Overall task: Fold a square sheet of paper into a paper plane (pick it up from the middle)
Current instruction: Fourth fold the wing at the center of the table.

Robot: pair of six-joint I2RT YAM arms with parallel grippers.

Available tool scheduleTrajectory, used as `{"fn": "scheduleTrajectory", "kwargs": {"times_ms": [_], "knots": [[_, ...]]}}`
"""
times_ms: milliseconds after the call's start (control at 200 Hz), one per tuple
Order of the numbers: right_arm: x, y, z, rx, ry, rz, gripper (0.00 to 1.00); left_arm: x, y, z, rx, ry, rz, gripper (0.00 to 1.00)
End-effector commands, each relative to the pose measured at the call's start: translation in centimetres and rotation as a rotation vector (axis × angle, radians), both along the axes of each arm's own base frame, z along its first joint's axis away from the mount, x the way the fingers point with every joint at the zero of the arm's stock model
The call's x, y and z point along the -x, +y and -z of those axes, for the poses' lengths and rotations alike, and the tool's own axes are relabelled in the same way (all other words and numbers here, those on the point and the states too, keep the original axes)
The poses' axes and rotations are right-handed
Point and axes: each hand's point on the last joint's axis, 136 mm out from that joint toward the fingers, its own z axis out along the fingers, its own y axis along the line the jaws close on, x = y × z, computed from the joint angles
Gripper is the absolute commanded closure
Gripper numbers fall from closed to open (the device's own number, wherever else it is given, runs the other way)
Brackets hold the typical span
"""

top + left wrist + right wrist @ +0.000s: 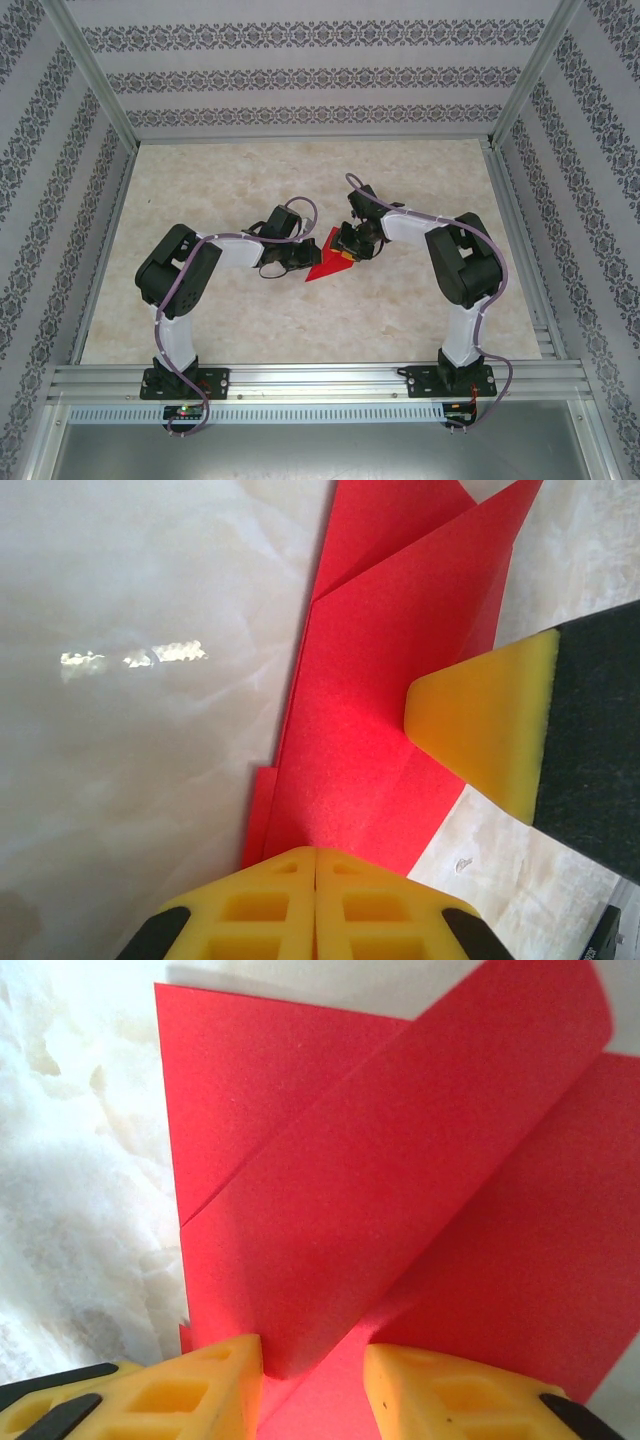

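The red paper (324,263) lies at the table's middle as a creased, pointed shape with its tip toward the near left. My left gripper (292,263) is at its left edge. In the left wrist view the left gripper's (316,854) yellow pads meet with no gap, resting on the paper's (380,690) near edge. My right gripper (350,244) is over the paper's far right part. In the right wrist view the right gripper (312,1380) stands open, and a raised folded flap of the paper (380,1180) rises between its fingers (215,1385).
The pale marble-patterned table (300,180) is framed by aluminium rails and patterned walls. One finger of the right gripper (490,725) presses onto the paper in the left wrist view. Open tabletop lies behind and on both sides of the arms.
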Motion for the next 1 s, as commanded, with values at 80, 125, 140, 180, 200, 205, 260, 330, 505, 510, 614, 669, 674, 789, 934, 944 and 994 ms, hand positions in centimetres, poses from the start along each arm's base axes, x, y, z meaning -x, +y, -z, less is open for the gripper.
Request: {"fn": "scheduleTrajectory", "kwargs": {"times_ms": [80,125,140,180,200,205,260,330,505,510,614,669,674,789,934,944,994], "knots": [[5.3,-5.4,7.6,0.290,0.216,0.008,0.63,-0.6,1.0,1.2,-0.050,0.016,-0.021,0.91],[5.4,-5.5,7.7,0.298,0.223,0.007,0.63,-0.6,1.0,1.4,-0.053,0.022,-0.022,0.91],[5.4,-5.5,7.7,0.300,0.225,0.007,0.63,-0.5,1.0,1.4,-0.054,0.022,-0.020,0.91],[5.5,-5.5,7.9,0.303,0.230,0.004,0.63,-0.6,1.0,1.4,-0.055,0.026,-0.022,0.91],[5.5,-5.5,7.9,0.304,0.231,0.001,0.64,-0.5,1.0,1.5,-0.056,0.028,-0.021,0.91],[5.5,-5.5,7.9,0.305,0.232,0.001,0.64,-0.6,1.0,1.5,-0.056,0.028,-0.022,0.91],[5.7,-5.6,8.1,0.312,0.240,-0.001,0.64,-0.5,1.1,1.7,-0.060,0.033,-0.023,0.91],[5.7,-5.7,8.4,0.320,0.247,-0.001,0.64,-0.5,1.2,1.8,-0.067,0.036,-0.027,0.91],[6.0,-6.0,8.8,0.344,0.266,0.000,0.63,-0.3,1.5,2.2,-0.089,0.054,-0.034,0.91],[6.1,-6.0,8.8,0.345,0.266,0.001,0.64,-0.4,1.5,2.2,-0.089,0.053,-0.034,0.91],[6.0,-5.9,8.6,0.339,0.264,0.008,0.64,-0.2,1.7,2.5,-0.110,0.071,-0.034,0.91],[5.8,-5.7,8.2,0.325,0.256,0.011,0.64,0.0,2.0,2.8,-0.132,0.084,-0.032,0.91],[5.8,-5.7,8.2,0.323,0.255,0.011,0.64,0.0,2.0,2.9,-0.134,0.085,-0.031,0.91],[4.4,-4.1,6.2,0.238,0.192,0.015,0.64,0.6,2.8,3.8,-0.193,0.114,-0.012,0.93],[1.7,-1.6,1.5,0.101,0.059,0.010,0.63,1.8,3.7,5.2,-0.250,0.162,0.014,0.95],[1.6,-1.5,1.2,0.093,0.050,0.010,0.63,1.9,3.8,5.3,-0.256,0.165,0.016,0.95],[0.5,-0.6,-0.9,0.042,-0.005,0.006,0.63,2.2,4.0,5.6,-0.270,0.178,0.022,0.96]]}}
